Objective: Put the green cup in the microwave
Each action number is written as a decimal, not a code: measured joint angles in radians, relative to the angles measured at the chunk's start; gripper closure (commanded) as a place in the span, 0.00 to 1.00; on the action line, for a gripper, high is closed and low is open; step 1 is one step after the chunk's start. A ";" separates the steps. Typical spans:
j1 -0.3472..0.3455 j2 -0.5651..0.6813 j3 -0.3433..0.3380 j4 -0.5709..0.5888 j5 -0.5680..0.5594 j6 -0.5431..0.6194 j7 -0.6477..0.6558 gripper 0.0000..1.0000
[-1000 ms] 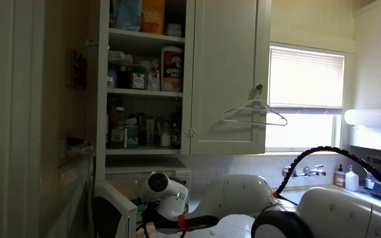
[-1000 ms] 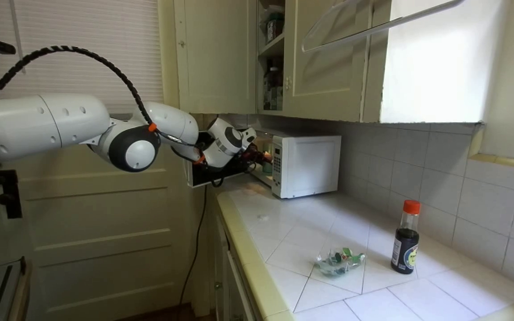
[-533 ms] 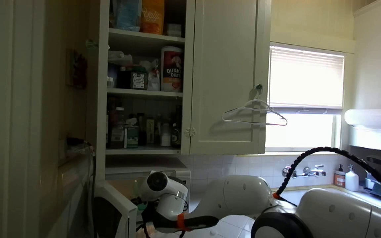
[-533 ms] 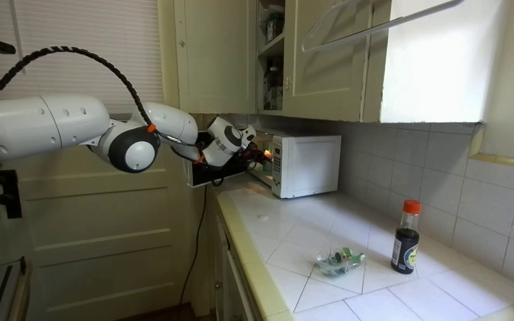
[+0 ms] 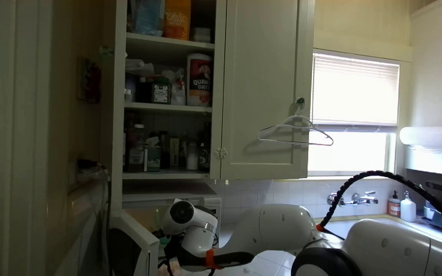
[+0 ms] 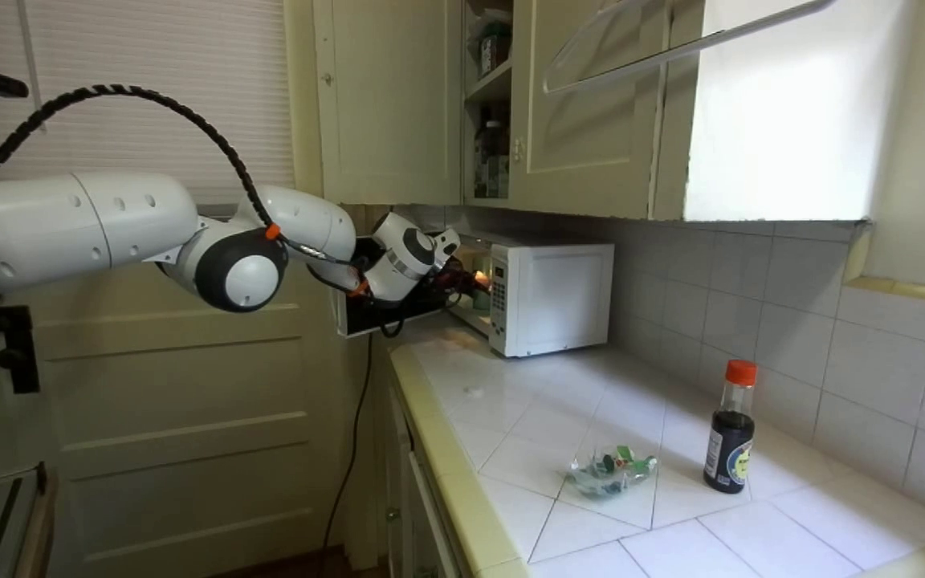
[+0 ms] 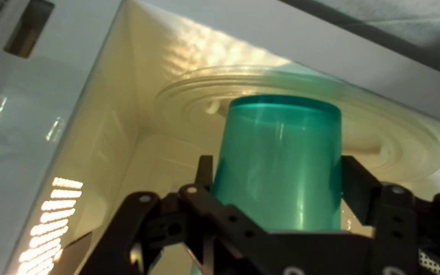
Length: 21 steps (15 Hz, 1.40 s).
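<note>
One gripper point(image 7: 279, 175), its two fingers point(image 7: 359, 189) set snug against either side of one green cup point(image 7: 281, 156), held in the lit opening of one white microwave point(image 6: 559, 297), door point(image 5: 138, 232) swung wide; cup's long axis up and down the wrist view, narrower end to its top, backed by one round turntable point(image 7: 187, 91), contact not discernible. Counter point(image 6: 527, 401), white tile with yellow edging point(image 6: 445, 457): one red-capped bottle point(image 6: 730, 437), dark-filled, standing; one crumpled clear plastic pack point(image 6: 611, 475). Kitchen around: one panelled door point(image 6: 181, 417), one open cupboard point(image 5: 167, 107), one hanger point(image 5: 297, 116), one paper-towel roll point(image 5: 430, 137), two pump bottles point(image 5: 408, 209).
</note>
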 measured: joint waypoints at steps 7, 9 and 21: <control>0.012 0.016 -0.081 0.023 -0.030 0.014 0.168 0.44; 0.014 0.023 -0.079 0.021 -0.030 0.038 0.168 0.44; 0.006 0.034 -0.012 0.012 -0.008 0.116 0.053 0.00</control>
